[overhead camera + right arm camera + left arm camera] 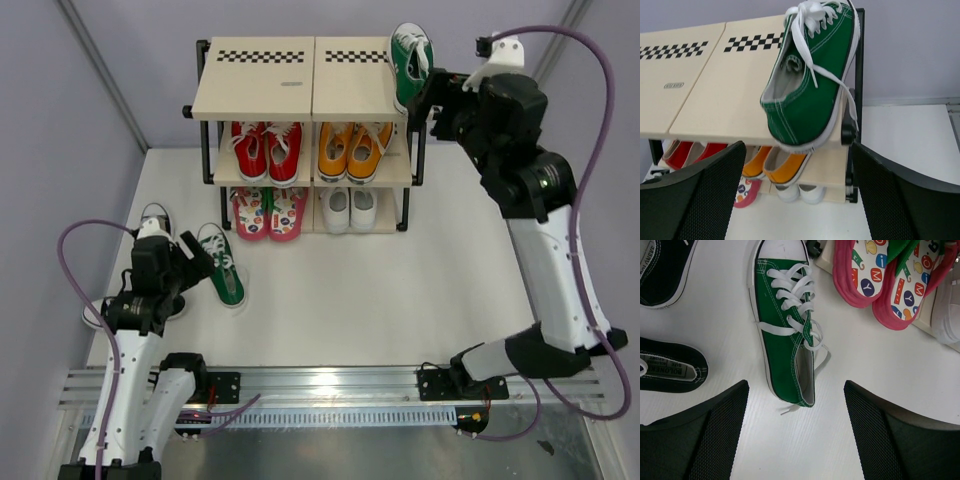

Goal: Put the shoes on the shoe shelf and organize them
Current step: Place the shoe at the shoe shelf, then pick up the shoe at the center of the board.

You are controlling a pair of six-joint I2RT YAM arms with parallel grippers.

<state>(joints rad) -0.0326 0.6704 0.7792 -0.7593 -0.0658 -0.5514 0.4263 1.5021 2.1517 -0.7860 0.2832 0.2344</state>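
Observation:
One green white-laced sneaker lies tilted on its side at the right edge of the shoe shelf's top board. In the right wrist view the sneaker overhangs the board. My right gripper is open just short of its heel, holding nothing. The other green sneaker lies on the floor. My left gripper is open just behind its heel. Two black sneakers lie to its left. Pink flip-flops and white shoes sit on the bottom tier.
Red lace-ups and orange lace-ups fill the middle tier. The black frame post stands right beside the sneaker on top. The left arm hides part of the black sneakers in the top view. White floor stretches in front of the shelf.

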